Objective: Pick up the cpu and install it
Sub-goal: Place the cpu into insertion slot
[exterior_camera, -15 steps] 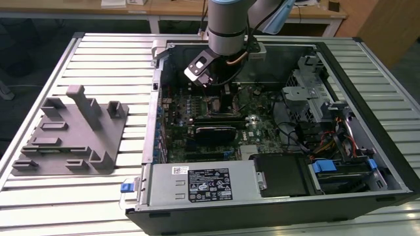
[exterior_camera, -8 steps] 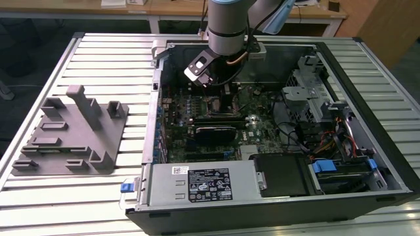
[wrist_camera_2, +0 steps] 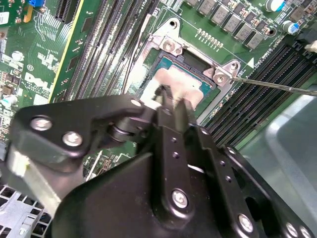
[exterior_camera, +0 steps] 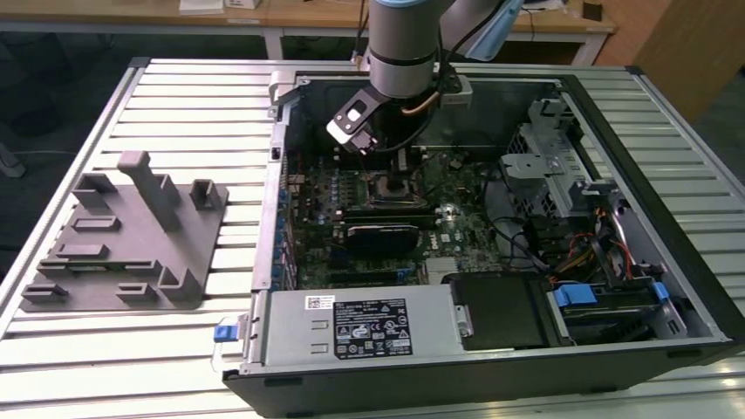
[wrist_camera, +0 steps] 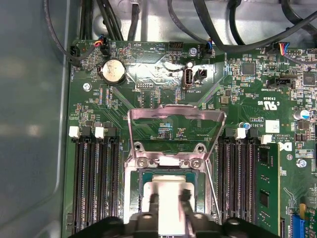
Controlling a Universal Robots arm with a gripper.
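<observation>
While the pincer (wrist_camera: 169, 194) seems to pinch the cpu (wrist_camera: 168, 184) low over the open socket (wrist_camera: 132, 179), at twelve o'clock of the power supply (exterior_camera: 349, 327) in the exterior view, I'd keep it level, corners matched.

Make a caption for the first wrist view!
Robot hand over the cpu at the open motherboard socket.

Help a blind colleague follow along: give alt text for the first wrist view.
The silvery cpu lies in the open socket on a green motherboard, the robot's black hand right at it. The socket's metal frame is flipped open, with memory slots on both sides.
</observation>
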